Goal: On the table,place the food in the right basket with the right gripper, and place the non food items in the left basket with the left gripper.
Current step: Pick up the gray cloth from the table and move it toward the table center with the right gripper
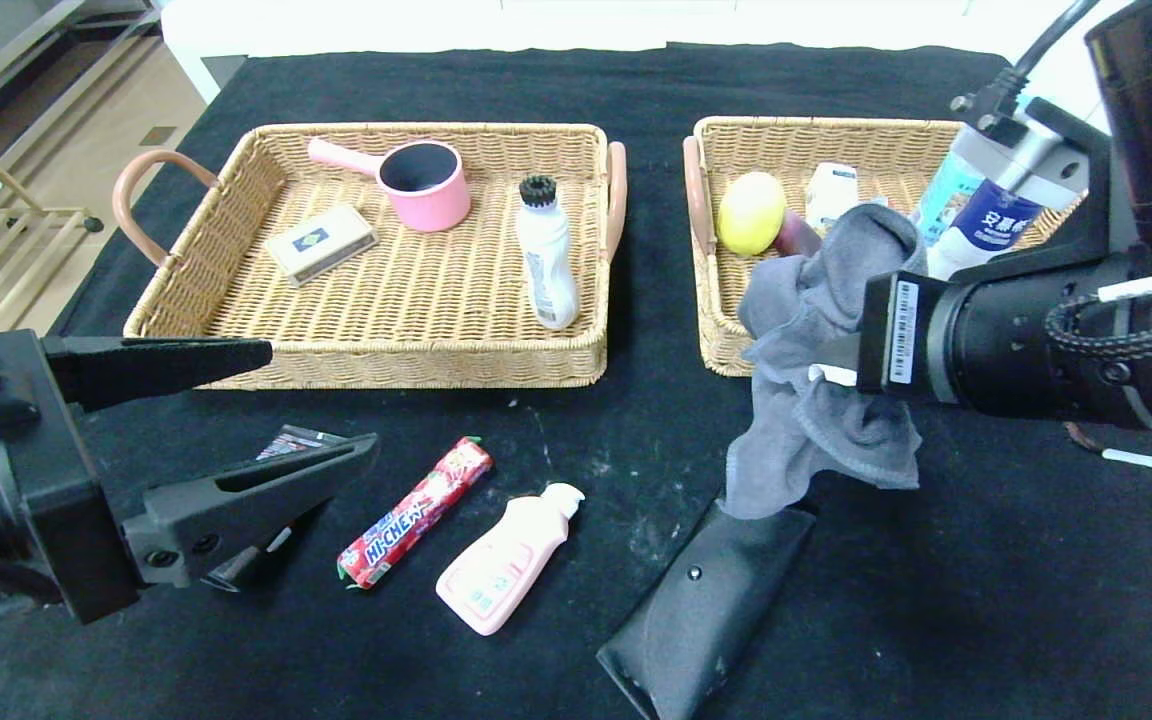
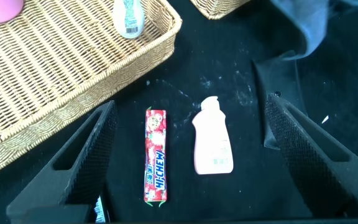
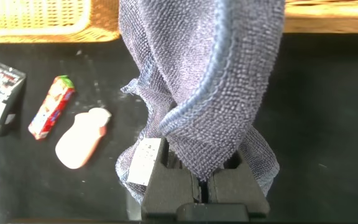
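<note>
- Hanging from the right gripper [image 1: 836,365], the grey cloth [image 1: 816,340] droops in front of the right basket [image 1: 796,140], its lowest corner just over the glasses case [image 1: 706,605].
- The right jaws are pressed together on a fold of the cloth; the right wrist view shows the fabric [image 3: 204,93] bunched between the fingers with a white tag [image 3: 143,163] beside them.
- The left gripper [image 1: 311,400] hovers high over the table [image 1: 986,600] near the front left, jaws spread wide and holding nothing.
- Between its fingers in the left wrist view lie the candy stick [image 2: 156,155] and the pink bottle [image 2: 212,146], side by side but apart.
- The black tube [image 1: 281,450] lies partly hidden under the left gripper's lower finger.
- The left basket [image 1: 236,180] holds a pink pot [image 1: 426,183], a small box [image 1: 321,243] and a white bottle with a black cap [image 1: 548,255].
- The right basket holds a yellow fruit [image 1: 751,212], a small carton [image 1: 831,195] and the blue-labelled bottle [image 1: 981,215], partly behind the right arm.
</note>
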